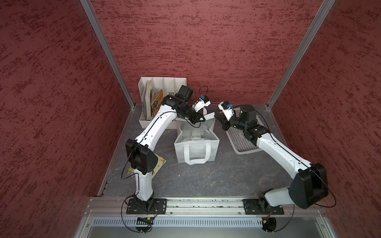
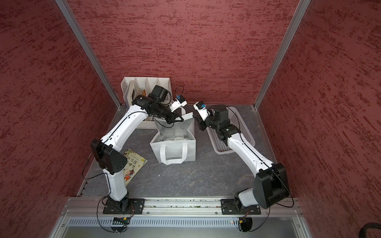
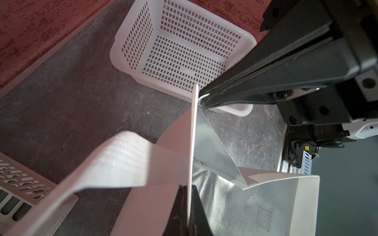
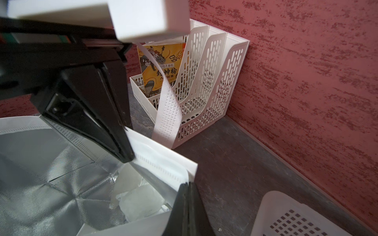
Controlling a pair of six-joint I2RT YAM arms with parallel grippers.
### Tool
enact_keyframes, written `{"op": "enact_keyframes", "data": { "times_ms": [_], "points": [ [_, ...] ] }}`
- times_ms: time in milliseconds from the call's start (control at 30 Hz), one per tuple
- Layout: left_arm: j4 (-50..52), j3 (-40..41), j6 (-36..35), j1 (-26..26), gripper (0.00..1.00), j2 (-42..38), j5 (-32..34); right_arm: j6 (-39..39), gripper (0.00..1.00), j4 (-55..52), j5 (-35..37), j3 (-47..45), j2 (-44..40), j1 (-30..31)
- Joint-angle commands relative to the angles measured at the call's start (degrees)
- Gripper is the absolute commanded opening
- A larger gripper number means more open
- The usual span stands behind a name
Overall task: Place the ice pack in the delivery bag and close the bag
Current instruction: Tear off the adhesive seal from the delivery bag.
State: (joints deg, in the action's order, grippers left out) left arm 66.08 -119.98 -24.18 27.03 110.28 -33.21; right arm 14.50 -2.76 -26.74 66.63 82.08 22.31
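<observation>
Since the boxy white soft-sided delivery bag point(image 1: 195, 153) with silver foil lining, standing open on the dark marbled table point(image 1: 206, 181), holds the pale, translucent, lumpy ice pack point(image 4: 141, 202) on its floor, you look to be at the closing step. By the white slotted file rack point(image 1: 165, 86) at far left, your left pincer point(image 1: 201, 119) is clamped flat on the bag's far rim. Your right pincer point(image 1: 218, 118) nips the rim's far right corner, beside the white perforated plastic basket point(image 1: 241, 144). Next, I judge, loosen both grips and lift clear without tugging the soft rim, or the bag may tip.
</observation>
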Motion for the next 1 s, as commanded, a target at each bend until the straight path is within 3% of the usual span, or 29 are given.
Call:
{"op": "enact_keyframes", "data": {
  "times_ms": [0,500,633,733,933,967],
  "points": [
    [0.8,-1.4,0.5,0.3,0.0,0.3,-2.3,-0.6,0.03,2.1,0.3,1.1,0.1,0.6],
    [0.9,-1.4,0.5,0.4,0.0,0.4,-2.3,-0.8,0.13,2.0,0.2,2.3,1.1,1.0],
    [0.9,-1.4,0.5,0.4,0.0,0.4,-2.3,-0.8,0.1,2.0,0.7,2.6,1.1,1.1],
    [0.9,-1.4,0.5,0.4,0.0,0.5,-2.3,-0.7,0.0,1.4,1.1,3.1,2.6,1.2],
    [0.0,-1.4,2.0,0.1,0.0,0.1,-2.3,-0.6,0.0,0.4,-1.3,2.5,1.6,1.8],
    [-0.5,-1.3,2.6,0.0,0.06,-0.1,-2.2,-0.8,0.0,0.3,-2.3,2.2,0.8,2.0]
  ]
}}
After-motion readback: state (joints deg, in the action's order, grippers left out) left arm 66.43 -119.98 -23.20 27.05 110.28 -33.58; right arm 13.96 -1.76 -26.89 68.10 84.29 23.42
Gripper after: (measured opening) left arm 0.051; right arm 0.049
